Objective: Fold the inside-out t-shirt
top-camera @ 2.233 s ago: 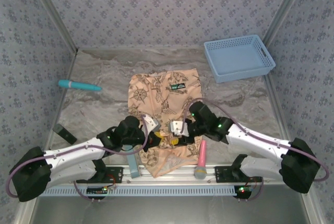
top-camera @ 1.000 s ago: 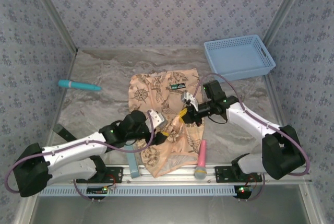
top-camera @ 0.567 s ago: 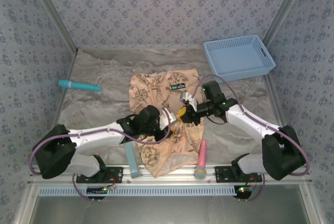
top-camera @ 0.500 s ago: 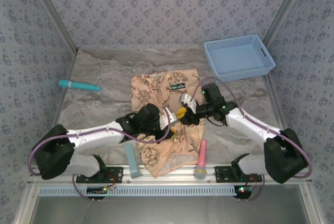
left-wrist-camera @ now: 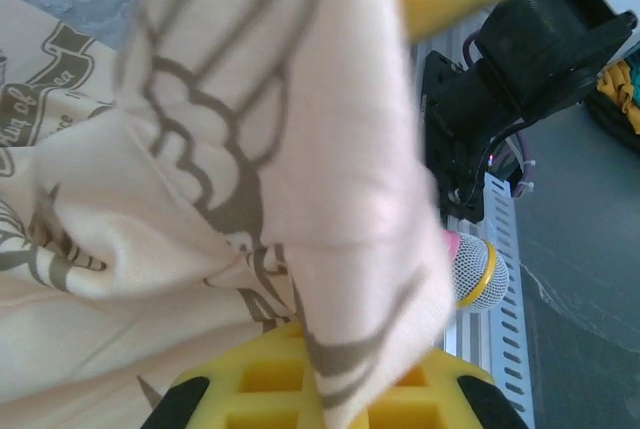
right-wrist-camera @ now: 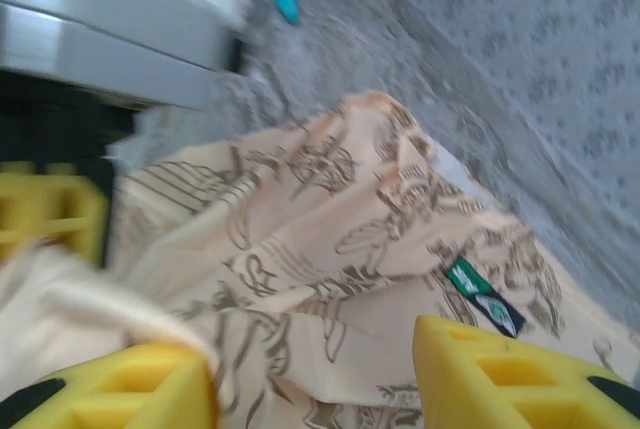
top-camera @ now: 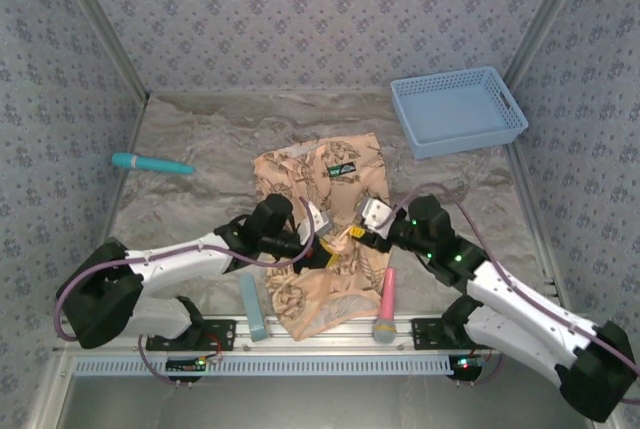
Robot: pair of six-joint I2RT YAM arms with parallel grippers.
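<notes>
Left pincer (top-camera: 322, 245): I am clamping it tight on a raised fold of the shirt (top-camera: 322, 177). In the left wrist view the cloth is passing between my two yellow fingers (left-wrist-camera: 320, 394).

Right pincer (top-camera: 353, 235): I am holding it open, just right of the left pincer, with the tips of the two close together over the middle of the shirt. In the right wrist view its fingers (right-wrist-camera: 110, 384) are standing apart with nothing gripped between them. A bunched roll of cloth is lying against one finger.

Shirt: it is lying on the table (top-camera: 200, 199) under and around both pincers.
- The part beyond the pincers is lying fairly flat, with the dark label (top-camera: 340, 169) facing up.
- The part on the near side is running back between my two arms to the table's near edge.
- The cloth is pulled up and creased where the left pincer is gripping it.

Other items:
- A pink microphone (top-camera: 385, 306) is lying on the near side of the right pincer, just beside the shirt's right edge.
- A pale blue bar (top-camera: 253, 306) is lying on the near side of the left pincer, beside the shirt's left edge.
- A teal pen (top-camera: 152, 163) is lying well apart, beyond and to the left of the left pincer.
- A blue basket (top-camera: 458, 109) is sitting well beyond and to the right of the right pincer.
</notes>
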